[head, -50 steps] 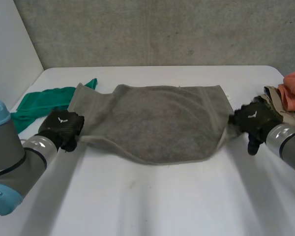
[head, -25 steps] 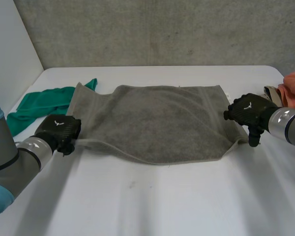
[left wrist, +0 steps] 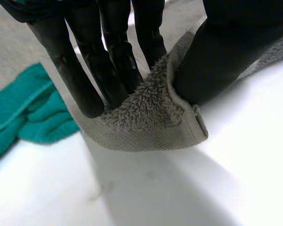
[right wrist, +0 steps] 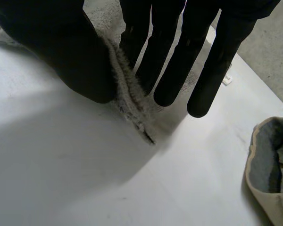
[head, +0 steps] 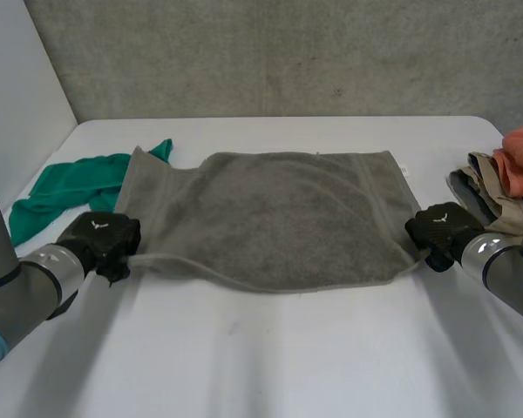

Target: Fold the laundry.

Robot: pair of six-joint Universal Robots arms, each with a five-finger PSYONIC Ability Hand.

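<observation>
Left wrist view: straight fingers [left wrist: 85,84] and thumb [left wrist: 221,61] of the left hand [head: 100,237] pinch the near-left corner of the grey towel [left wrist: 151,117]. The right hand [head: 440,226] clamps the near-right corner likewise. The towel lies spread across the white table [head: 270,348], with a green cloth [head: 65,187] at its left edge.

Green cloth [head: 65,185] sits just outside the left hand [head: 100,237], clothes pile [head: 492,185] crowds the right hand [head: 438,228]; towel [head: 279,218] fills the gap between, worktop [head: 270,348] robot-side of both is open.
</observation>
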